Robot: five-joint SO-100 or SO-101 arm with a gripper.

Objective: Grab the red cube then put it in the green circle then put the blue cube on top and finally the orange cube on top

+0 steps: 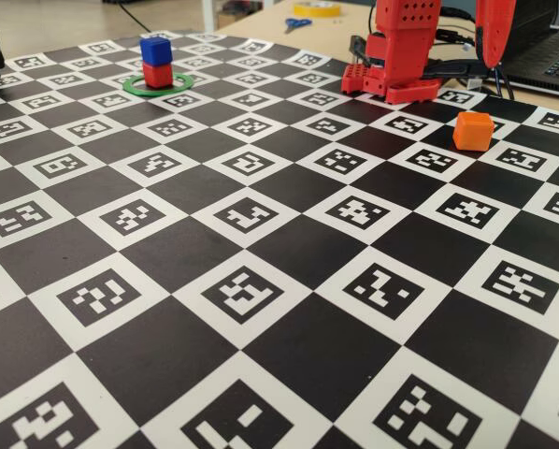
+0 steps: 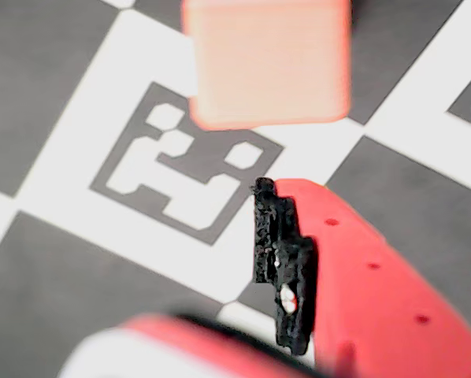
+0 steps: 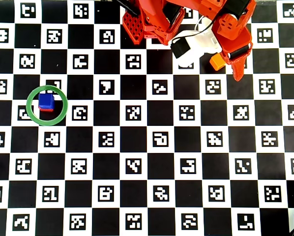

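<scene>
Where overhead hides it, red cube (image 1: pixel 157 75).

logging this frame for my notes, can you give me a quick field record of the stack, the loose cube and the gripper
stack: blue cube sits on red cube
stack location: inside the green circle, near its centre in the overhead view
loose cube: orange cube on the board, not yet stacked
gripper: gripper above the orange cube, one finger just short of it in the wrist view
gripper state: cannot tell whether it is open
steps left: orange cube onto the blue one
</scene>
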